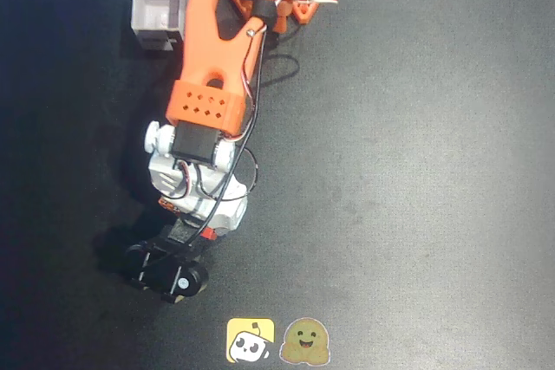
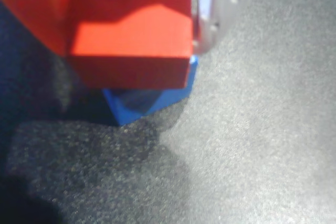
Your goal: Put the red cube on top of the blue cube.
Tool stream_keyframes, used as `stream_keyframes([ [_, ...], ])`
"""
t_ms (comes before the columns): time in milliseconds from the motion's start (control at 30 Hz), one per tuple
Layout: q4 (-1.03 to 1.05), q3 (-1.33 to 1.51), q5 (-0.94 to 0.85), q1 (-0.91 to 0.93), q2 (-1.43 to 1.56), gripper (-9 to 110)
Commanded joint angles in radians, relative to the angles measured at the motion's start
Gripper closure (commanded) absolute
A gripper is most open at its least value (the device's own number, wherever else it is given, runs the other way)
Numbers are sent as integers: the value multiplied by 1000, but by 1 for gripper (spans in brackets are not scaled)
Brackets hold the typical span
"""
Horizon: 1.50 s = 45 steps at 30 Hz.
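Held the small matte bright red cube (image 2: 131,40) clamped in the jaws directly over the small matte bright blue cube (image 2: 149,100) on the dark worktop (image 2: 252,145), seemingly touching, slightly offset; kept gripped presumably to square it up before release

In the wrist view we see the red cube (image 2: 131,45) sitting on the blue cube (image 2: 152,98), which lies on the dark mat, turned a little.

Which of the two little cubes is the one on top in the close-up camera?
The red cube is on top. In the wrist view it fills the upper frame, while the blue cube only peeks out beneath it, down on the dark table.
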Motion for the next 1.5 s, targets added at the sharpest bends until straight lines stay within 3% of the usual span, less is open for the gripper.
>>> stream_keyframes([
  [0,-11,-9,6,2,6,87],
  [867,43,-100,12,-20,15,80],
  [1233,78,-100,0,-28,110,91],
  [1467,117,-95,-12,-25,156,92],
])
